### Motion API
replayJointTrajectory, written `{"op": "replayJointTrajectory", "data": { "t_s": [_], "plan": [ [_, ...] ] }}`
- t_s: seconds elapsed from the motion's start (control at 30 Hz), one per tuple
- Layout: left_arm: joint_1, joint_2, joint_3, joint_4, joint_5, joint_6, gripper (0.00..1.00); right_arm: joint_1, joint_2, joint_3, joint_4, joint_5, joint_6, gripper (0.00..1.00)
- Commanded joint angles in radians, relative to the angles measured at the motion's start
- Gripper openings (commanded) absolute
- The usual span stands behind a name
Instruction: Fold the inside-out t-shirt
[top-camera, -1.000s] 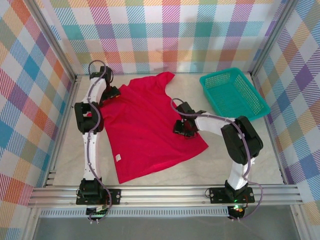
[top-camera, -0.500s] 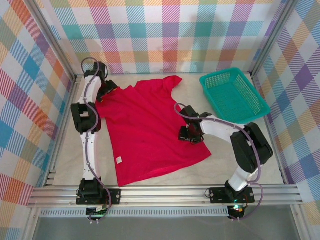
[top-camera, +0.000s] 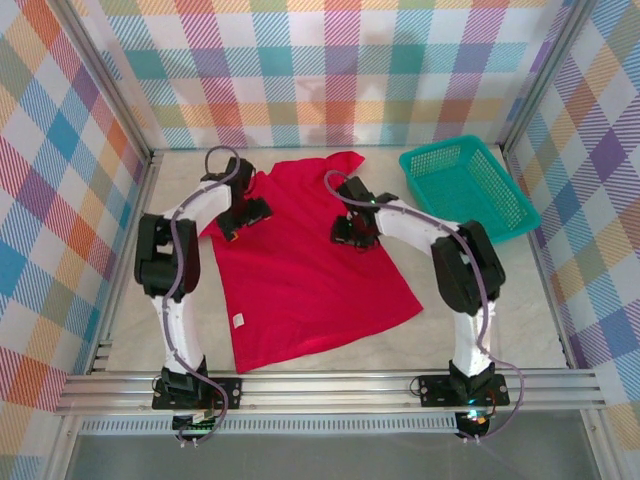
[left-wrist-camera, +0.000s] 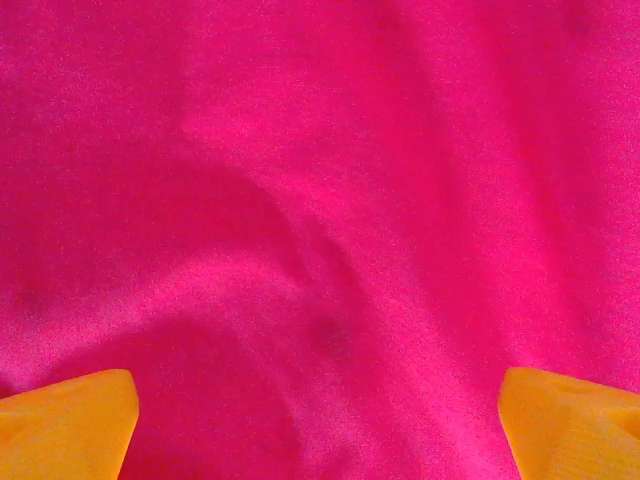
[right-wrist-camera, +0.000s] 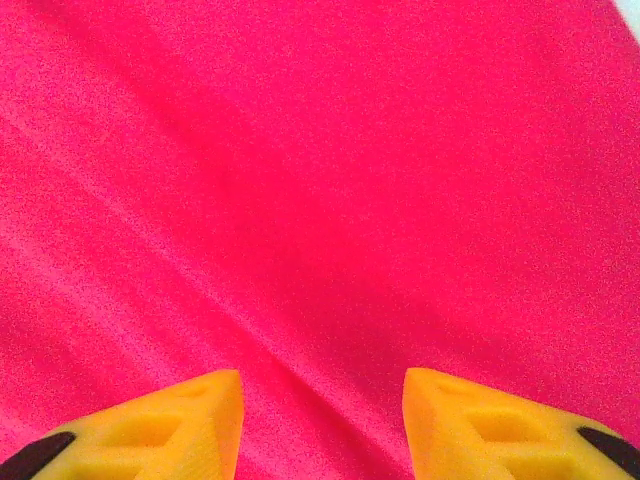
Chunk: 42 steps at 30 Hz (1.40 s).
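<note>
The inside-out t-shirt (top-camera: 300, 265) lies spread flat on the table, bright red, with a small white label (top-camera: 238, 318) near its front left hem. My left gripper (top-camera: 246, 214) hovers over the shirt's upper left part. In the left wrist view its yellow fingertips (left-wrist-camera: 68, 420) stand far apart, so the left gripper (left-wrist-camera: 320, 430) is open over rumpled red cloth (left-wrist-camera: 320, 200). My right gripper (top-camera: 350, 228) is over the shirt's upper right part. Its fingertips (right-wrist-camera: 160, 425) are also apart, and the right gripper (right-wrist-camera: 322, 420) is open with only flat cloth (right-wrist-camera: 320, 180) beneath.
A teal mesh basket (top-camera: 466, 190) stands at the back right, apart from the shirt. Aluminium frame rails (top-camera: 320, 385) run along the near edge. Checked walls enclose the table on three sides.
The left gripper came away from the back left corner onto the shirt's upper left. The right gripper moved from the shirt's right edge back and left onto its upper right.
</note>
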Motion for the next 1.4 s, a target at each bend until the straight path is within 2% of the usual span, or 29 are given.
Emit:
{"op": "replayJointTrajectory", "data": {
  "t_s": [0.0, 0.1, 0.2, 0.37, 0.47, 0.53, 0.57, 0.63, 0.7, 0.8, 0.9, 0.97, 1.03, 1.13, 1.2, 1.37],
  "plan": [
    [0.024, 0.076, 0.058, -0.035, -0.02, 0.012, 0.93, -0.017, 0.135, 0.157, 0.014, -0.022, -0.023, 0.47],
    [0.027, 0.162, 0.134, -0.044, -0.006, 0.011, 0.93, -0.041, 0.293, 0.323, -0.015, -0.066, 0.014, 0.47],
    [0.027, 0.291, 0.291, -0.086, 0.01, 0.008, 0.93, -0.073, 0.425, 0.465, -0.063, -0.111, 0.057, 0.46],
    [0.031, 0.533, 0.696, -0.202, 0.028, 0.018, 0.93, -0.16, 0.567, 0.655, -0.135, -0.158, 0.123, 0.46],
    [0.038, 0.645, 0.942, -0.298, 0.046, 0.03, 0.93, -0.208, 0.65, 0.833, -0.205, -0.197, 0.096, 0.43],
    [0.038, 0.638, 0.994, -0.318, 0.076, 0.047, 0.92, -0.223, 0.692, 0.994, -0.284, -0.228, 0.052, 0.42],
    [0.036, 0.603, 0.987, -0.334, 0.053, 0.057, 0.92, -0.223, 0.697, 1.067, -0.327, -0.242, 0.017, 0.42],
    [0.031, 0.484, 0.873, -0.309, 0.017, 0.078, 0.92, -0.214, 0.654, 1.117, -0.396, -0.254, -0.043, 0.42],
    [0.021, 0.327, 0.683, -0.241, -0.003, 0.095, 0.9, -0.189, 0.538, 1.002, -0.406, -0.247, -0.09, 0.43],
    [-0.01, 0.085, 0.417, -0.179, -0.06, 0.122, 0.88, -0.137, 0.292, 0.616, -0.259, -0.197, -0.126, 0.43],
    [-0.068, -0.135, 0.164, -0.164, -0.103, 0.141, 0.84, -0.118, 0.055, 0.259, -0.13, -0.16, -0.089, 0.44],
    [-0.131, -0.273, -0.016, -0.152, -0.104, 0.142, 0.78, -0.116, -0.091, 0.041, -0.068, -0.152, -0.049, 0.43],
    [-0.194, -0.378, -0.172, -0.118, -0.059, 0.141, 0.72, -0.112, -0.21, -0.134, -0.014, -0.154, -0.019, 0.43],
    [-0.304, -0.477, -0.351, -0.072, 0.049, 0.146, 0.63, -0.101, -0.367, -0.369, 0.031, -0.135, 0.024, 0.43],
    [-0.374, -0.507, -0.419, -0.067, 0.081, 0.126, 0.58, -0.1, -0.452, -0.482, 0.047, -0.122, 0.061, 0.43],
    [-0.52, -0.539, -0.543, 0.002, 0.113, 0.087, 0.57, -0.099, -0.607, -0.668, 0.082, -0.106, 0.13, 0.43]
  ]
}}
